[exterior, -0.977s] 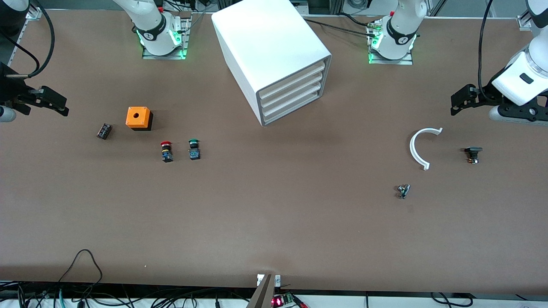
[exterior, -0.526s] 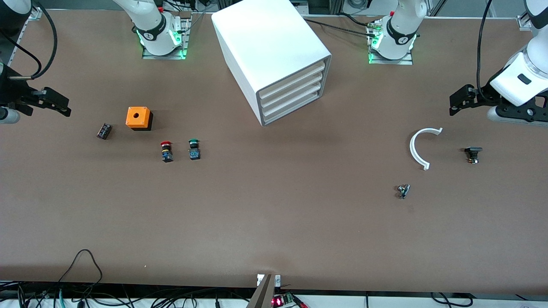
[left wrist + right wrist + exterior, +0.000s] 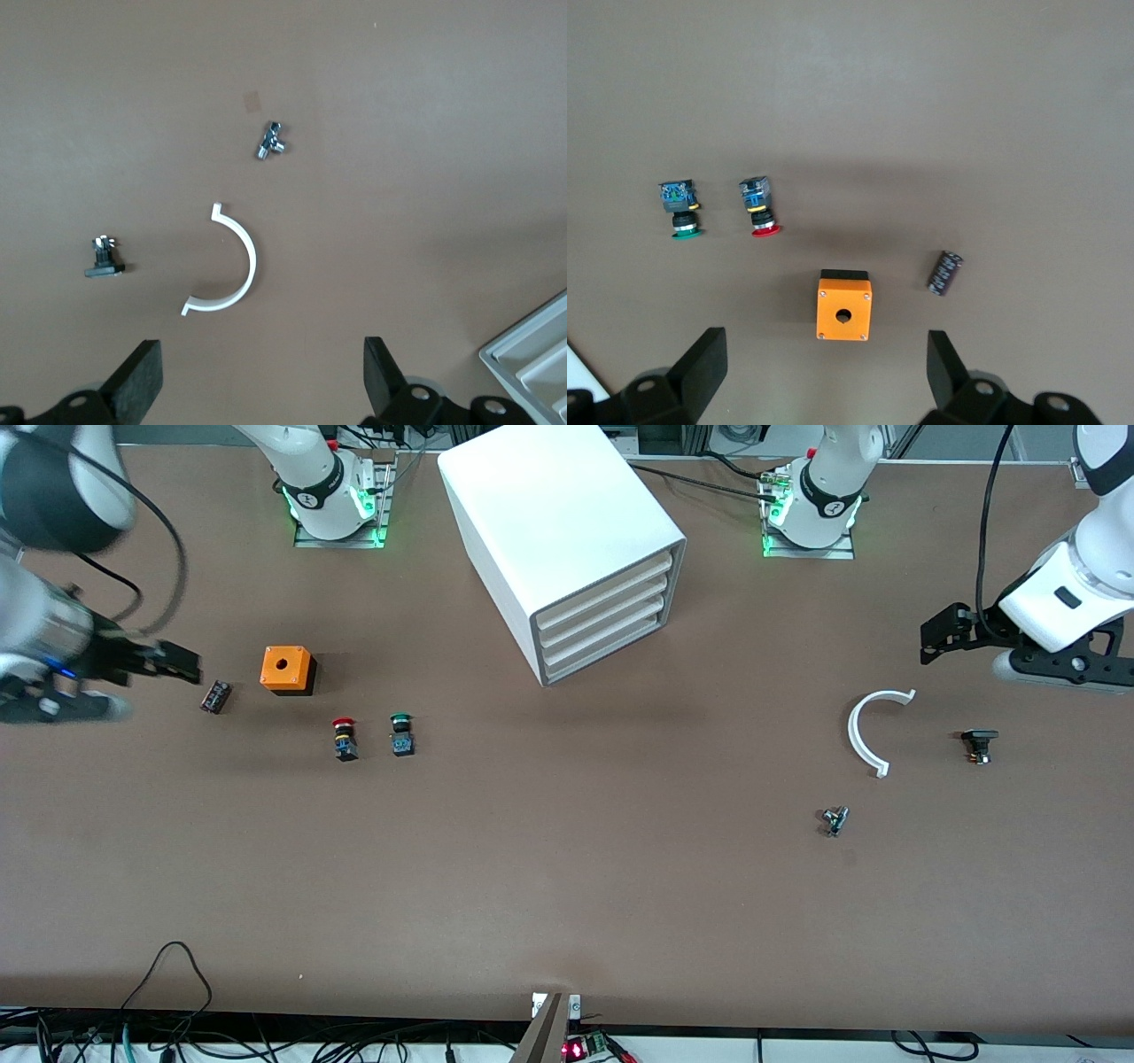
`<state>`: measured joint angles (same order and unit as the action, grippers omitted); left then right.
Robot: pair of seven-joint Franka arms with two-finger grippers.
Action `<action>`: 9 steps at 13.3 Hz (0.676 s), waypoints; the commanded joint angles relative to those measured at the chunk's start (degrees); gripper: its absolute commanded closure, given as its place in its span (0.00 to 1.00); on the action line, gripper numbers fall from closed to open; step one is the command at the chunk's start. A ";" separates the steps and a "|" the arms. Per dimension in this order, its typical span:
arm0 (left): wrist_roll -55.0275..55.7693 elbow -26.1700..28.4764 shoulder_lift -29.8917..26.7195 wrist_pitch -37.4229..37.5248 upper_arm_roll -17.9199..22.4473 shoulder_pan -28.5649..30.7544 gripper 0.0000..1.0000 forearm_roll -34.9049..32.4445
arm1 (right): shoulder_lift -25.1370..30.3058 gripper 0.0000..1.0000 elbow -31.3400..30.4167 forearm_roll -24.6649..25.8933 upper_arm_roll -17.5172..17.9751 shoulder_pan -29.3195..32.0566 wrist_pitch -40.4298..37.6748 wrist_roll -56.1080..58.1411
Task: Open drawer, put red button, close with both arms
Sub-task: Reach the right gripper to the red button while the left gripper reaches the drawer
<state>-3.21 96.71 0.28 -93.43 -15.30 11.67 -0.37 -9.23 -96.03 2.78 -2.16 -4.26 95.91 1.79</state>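
My right gripper (image 3: 182, 666) has swung in from the right arm's end of the table toward the middle, and it now hangs beside the small black cylinder (image 3: 215, 696), close to the orange box (image 3: 287, 670). Its jaws stand spread wide, same as before. My left gripper (image 3: 932, 638) has crept a little way inward from the left arm's end, above the table near the white curved piece (image 3: 864, 731).
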 commanded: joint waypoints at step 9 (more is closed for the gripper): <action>-9.24 8.83 16.75 -0.69 -0.96 2.22 0.00 31.27 | -12.65 0.00 -9.95 -1.29 1.46 -3.56 19.28 -0.30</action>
<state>-7.43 101.60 14.94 -91.41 -15.61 13.77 24.80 -22.41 -101.85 2.36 -1.13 -7.73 110.50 1.76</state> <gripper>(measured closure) 0.000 0.000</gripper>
